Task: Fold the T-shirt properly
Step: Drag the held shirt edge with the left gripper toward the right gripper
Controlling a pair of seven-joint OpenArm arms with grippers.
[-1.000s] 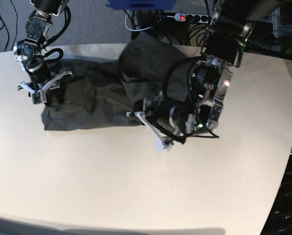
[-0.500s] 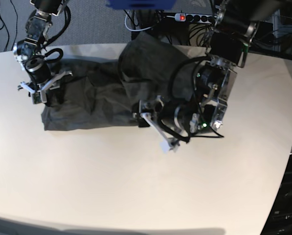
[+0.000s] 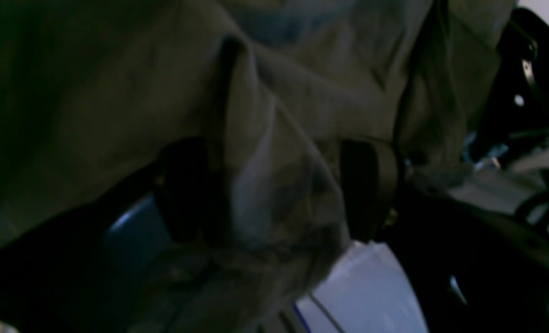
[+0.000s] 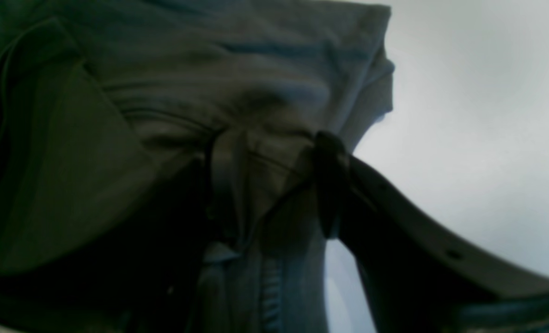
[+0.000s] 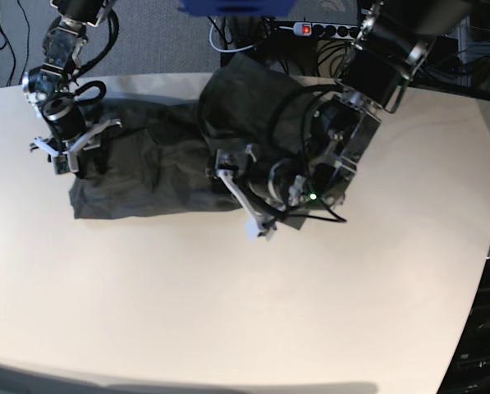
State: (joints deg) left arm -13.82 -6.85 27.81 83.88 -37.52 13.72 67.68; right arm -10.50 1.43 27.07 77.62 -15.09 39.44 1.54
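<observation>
Grey shirt (image 5: 171,164) bunched along the table's (image 5: 253,312) far edge, barely folded, most of the work left. At shirt's left end, right gripper (image 5: 68,148) over cloth, jaws part closed. At its right, left gripper (image 5: 240,193) spread wide, cloth between. Plenty of bare table nearer the camera.

The T-shirt (image 5: 175,156), of dark grey thin fabric, is spread in a crumpled, partly folded band along the far side of the table. One end is heaped up higher and wrinkled; stitched hems are seen close up.
</observation>
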